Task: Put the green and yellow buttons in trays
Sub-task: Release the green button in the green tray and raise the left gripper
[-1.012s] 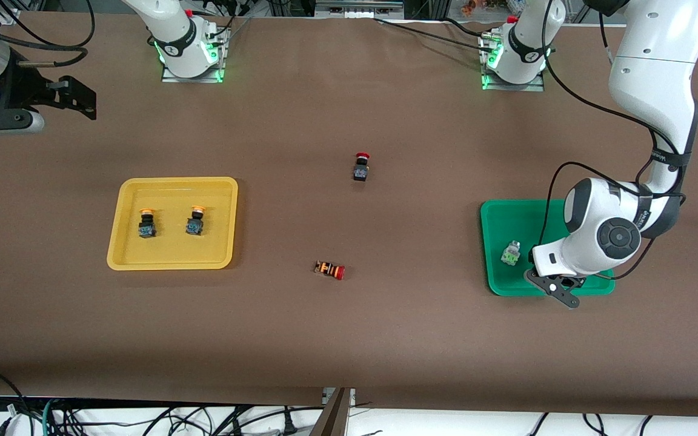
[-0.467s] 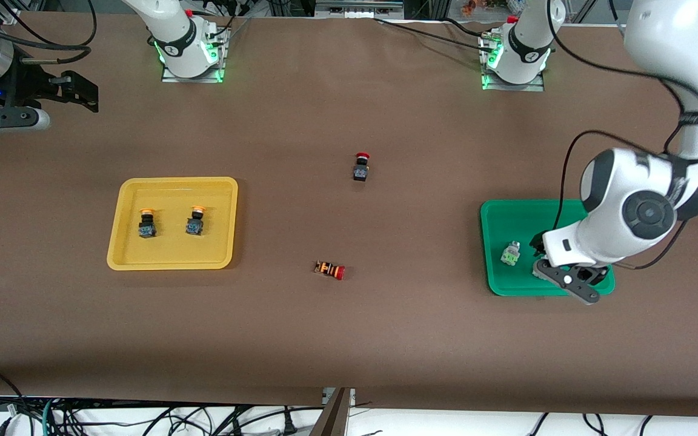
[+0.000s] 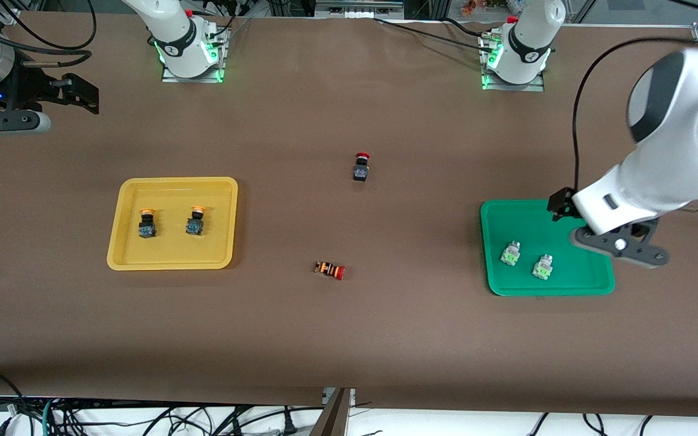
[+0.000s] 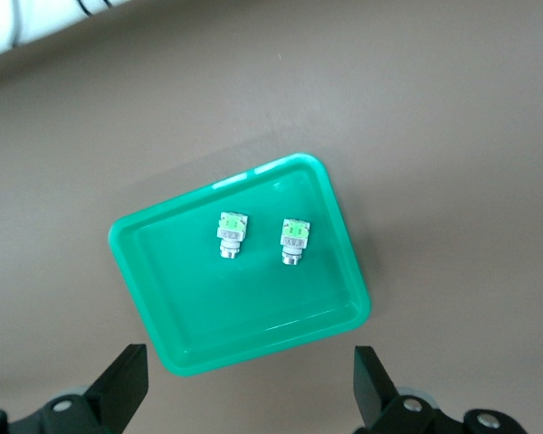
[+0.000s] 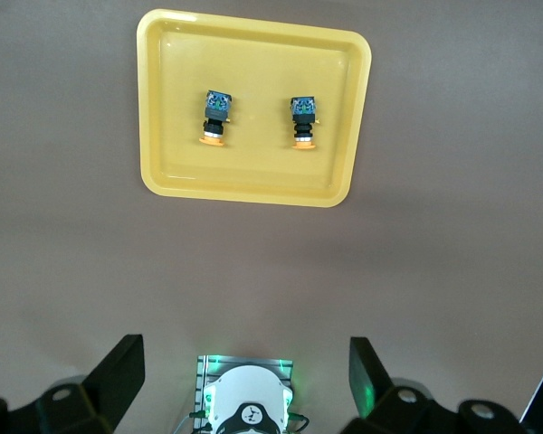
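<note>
The green tray (image 3: 525, 218) holds two whitish-grey switches with light green faces, one (image 3: 510, 253) beside the other (image 3: 542, 267). My left gripper (image 3: 620, 246) is open and empty, raised high over the tray's edge at the left arm's end. The left wrist view shows the tray (image 4: 190, 316), both switches (image 4: 231, 233) (image 4: 293, 240) and the open left gripper (image 4: 251, 384). The yellow tray (image 3: 173, 181) holds two black buttons with yellow-orange caps (image 3: 146, 223) (image 3: 195, 220). My right gripper (image 3: 76, 97) waits open, high at the right arm's end. The right wrist view shows the yellow tray (image 5: 253, 190), its buttons (image 5: 216, 116) (image 5: 303, 119) and the open right gripper (image 5: 244, 380).
A black-bodied button with a red cap (image 3: 360, 167) stands on the table's middle. A red-capped button with an orange-striped body (image 3: 330, 269) lies nearer the front camera. The arm bases (image 3: 188, 45) (image 3: 515, 51) stand along the table's back edge.
My left gripper has risen from the green tray and moved toward the left arm's end, leaving a second green switch in the tray. The right gripper has barely moved.
</note>
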You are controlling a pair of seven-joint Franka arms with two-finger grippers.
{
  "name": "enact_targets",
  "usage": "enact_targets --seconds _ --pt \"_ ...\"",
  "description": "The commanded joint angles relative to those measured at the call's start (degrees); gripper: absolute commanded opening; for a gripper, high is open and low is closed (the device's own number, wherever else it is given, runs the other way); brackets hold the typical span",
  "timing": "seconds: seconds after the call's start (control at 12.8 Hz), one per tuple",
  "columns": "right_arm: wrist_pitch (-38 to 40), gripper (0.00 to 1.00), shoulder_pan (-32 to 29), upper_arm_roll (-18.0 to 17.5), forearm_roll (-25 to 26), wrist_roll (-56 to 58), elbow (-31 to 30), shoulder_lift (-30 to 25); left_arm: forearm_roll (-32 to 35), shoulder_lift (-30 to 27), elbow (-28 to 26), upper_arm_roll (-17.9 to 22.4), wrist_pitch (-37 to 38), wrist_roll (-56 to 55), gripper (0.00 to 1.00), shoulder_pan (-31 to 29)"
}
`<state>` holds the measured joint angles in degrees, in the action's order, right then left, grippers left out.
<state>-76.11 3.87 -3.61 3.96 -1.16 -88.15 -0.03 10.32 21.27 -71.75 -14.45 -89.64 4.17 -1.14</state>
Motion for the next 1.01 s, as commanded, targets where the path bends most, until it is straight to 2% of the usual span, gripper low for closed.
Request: enact_targets --seconds 0.0,0.08,0.16,0.23,0.39,0.54,0.93 --pt "1.14 1.00 -0.62 -0.26 -0.71 0.37 2.28 1.00 -6.50 -9.98 -8.88 8.86 0.10 -1.00 1.00 3.66" --pt "1.14 1.00 -0.62 -0.26 -0.71 0.37 2.28 1.00 -9.06 -13.77 -13.80 14.13 -2.96 -1.00 1.00 6.13" --pt "1.14 1.00 -0.62 -0.26 -0.71 0.37 2.28 1.00 -10.57 -17.37 -18.47 16.45 -6.73 -0.92 1.00 7.28" --pt "1.14 1.00 -0.62 -0.26 -0.71 0.37 2.28 1.00 -10.67 -20.02 -22.86 16.56 -9.47 -1.09 1.00 7.73" --pt "1.14 1.00 -0.62 -0.26 -0.71 0.28 2.28 1.09 -9.54 -19.96 -23.35 16.21 -9.76 -1.09 1.00 9.13" --pt "1.14 1.00 -0.62 -0.26 -0.71 0.28 2.28 1.00 -8.30 -17.68 -19.41 15.85 -4.87 -1.44 1.00 9.14" --pt "1.14 1.00 -0.62 -0.26 -0.71 0.28 2.28 1.09 -8.03 -17.41 -18.95 15.77 -4.22 -2.50 1.00 9.40"
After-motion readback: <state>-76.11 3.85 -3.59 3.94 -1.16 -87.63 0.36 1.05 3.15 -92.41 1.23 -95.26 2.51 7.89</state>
